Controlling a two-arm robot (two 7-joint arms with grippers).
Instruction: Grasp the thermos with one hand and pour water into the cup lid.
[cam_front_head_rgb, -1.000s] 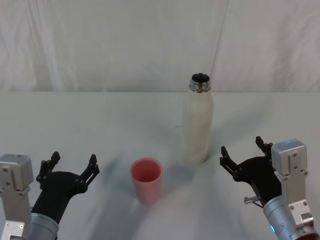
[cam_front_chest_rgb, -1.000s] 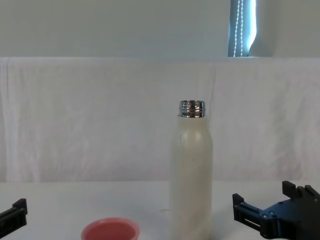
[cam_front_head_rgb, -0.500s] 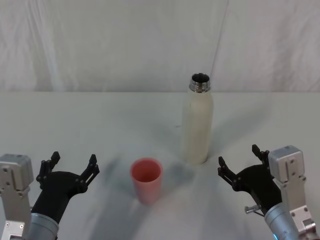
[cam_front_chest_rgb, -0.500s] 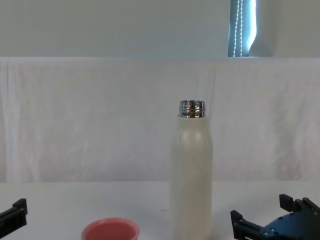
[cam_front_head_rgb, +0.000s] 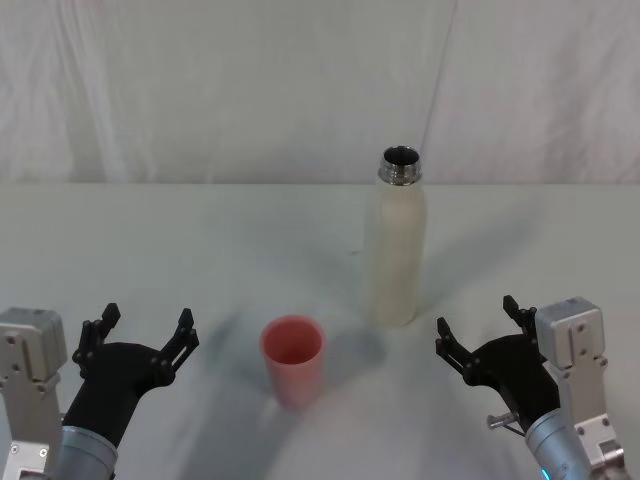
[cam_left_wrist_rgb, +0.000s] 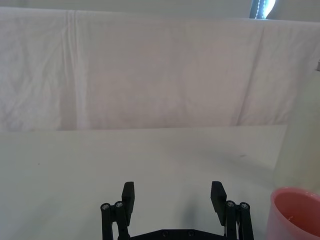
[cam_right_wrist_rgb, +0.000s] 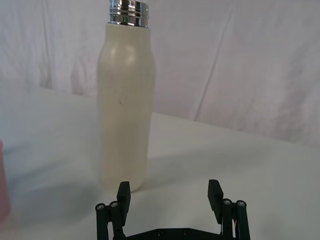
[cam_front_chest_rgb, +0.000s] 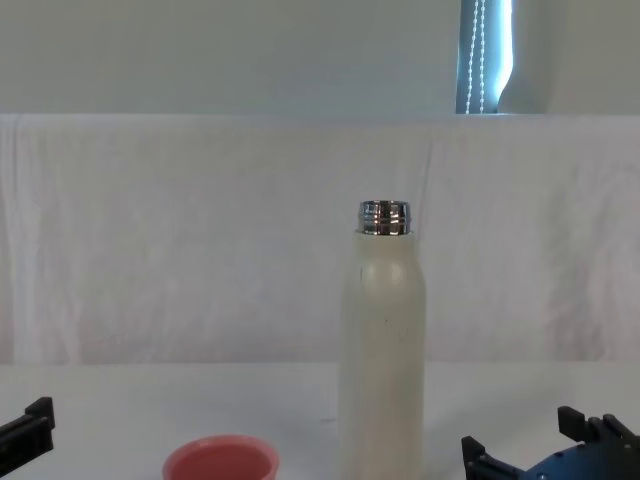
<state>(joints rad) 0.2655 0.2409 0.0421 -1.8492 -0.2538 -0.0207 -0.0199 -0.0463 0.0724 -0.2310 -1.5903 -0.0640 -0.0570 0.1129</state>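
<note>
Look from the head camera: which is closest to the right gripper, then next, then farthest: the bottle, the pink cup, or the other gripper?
1. The thermos, just ahead of the right gripper, slightly to its left.
2. The cup lid, farther left.
3. The left gripper, across the table.

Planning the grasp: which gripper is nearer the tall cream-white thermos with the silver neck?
Right. The right gripper sits open just beside the thermos, on its right; the left gripper is open beyond the salmon-pink cup lid.
</note>
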